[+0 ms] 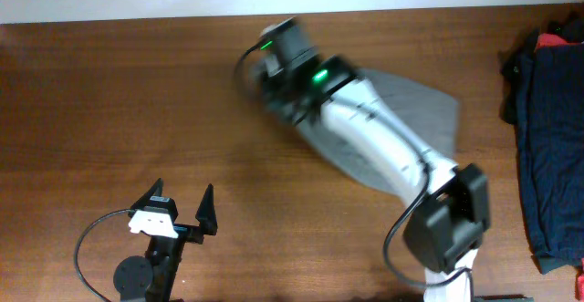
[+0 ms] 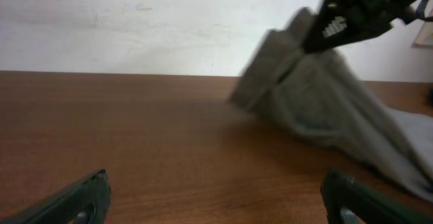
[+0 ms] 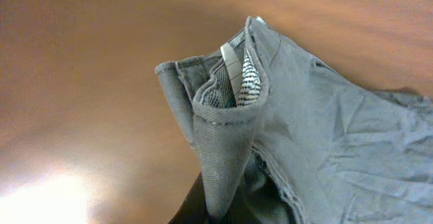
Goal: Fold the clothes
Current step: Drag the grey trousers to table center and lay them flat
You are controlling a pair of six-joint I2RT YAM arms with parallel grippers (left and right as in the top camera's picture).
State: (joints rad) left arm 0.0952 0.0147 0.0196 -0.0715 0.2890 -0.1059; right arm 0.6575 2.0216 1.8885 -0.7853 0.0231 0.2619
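Holding the shorts up by the waistband over the far half of the counter.

Nearest the robot, the left hand is held well above the brown counter with its fingers spread wide and nothing between them, well apart from the cloth. Farther out, the right arm reaches across the middle, and the right hand is clamped on the grey-olive shorts at the waistband. That end is raised and bunched, with striped lining showing inside the fold in the right wrist view. The rest of the fabric slopes down, wrinkled, onto the counter towards the right. At the right edge lies a pile of dark navy garments, with a bit of red cloth at its far end.
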